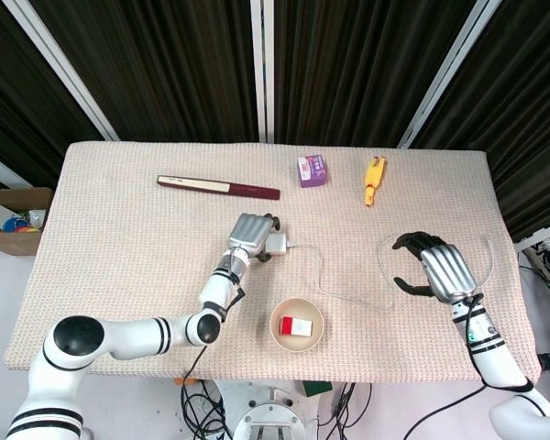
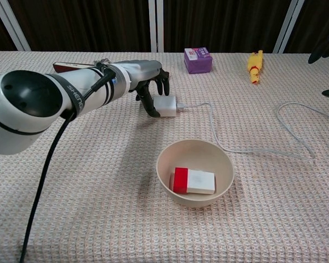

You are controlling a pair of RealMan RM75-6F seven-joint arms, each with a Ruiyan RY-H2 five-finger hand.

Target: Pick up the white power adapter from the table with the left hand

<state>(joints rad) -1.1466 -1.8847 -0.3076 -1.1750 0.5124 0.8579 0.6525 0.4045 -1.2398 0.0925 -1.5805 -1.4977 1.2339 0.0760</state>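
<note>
Head view: left hand [image 1: 250, 235] is sitting over the left end of the white power adapter [image 1: 277, 243], fingers curling down around it; contact probable, but a closed grip cannot be told from here. The adapter is lying flat on the table [image 1: 110, 211] near the middle, its white cable [image 1: 325, 286] running right and looping toward the right hand [image 1: 437, 269], which is hovering over the table's right side with fingers apart, holding nothing. A beige bowl [image 1: 296, 323] with a red-and-white block is sitting in front of the adapter; dark red pen [image 1: 218, 187], purple box [image 1: 313, 169] and yellow toy [image 1: 374, 180] are lying farther back.

Chest view: left hand [image 2: 148, 82] is reaching in from the left, dark fingertips [image 2: 153, 109] touching or just beside the adapter's [image 2: 168, 106] near-left edge, other fingers draping over its top. Adapter is resting on the cloth, not lifted.

Handling judgement: rigid, smooth plastic block, light, likely slippery; best pinched across its two broad opposite sides at the body, not the cable. The trailing cable [image 2: 252, 149] is probably going to drag and twist the adapter during lifting.
</note>
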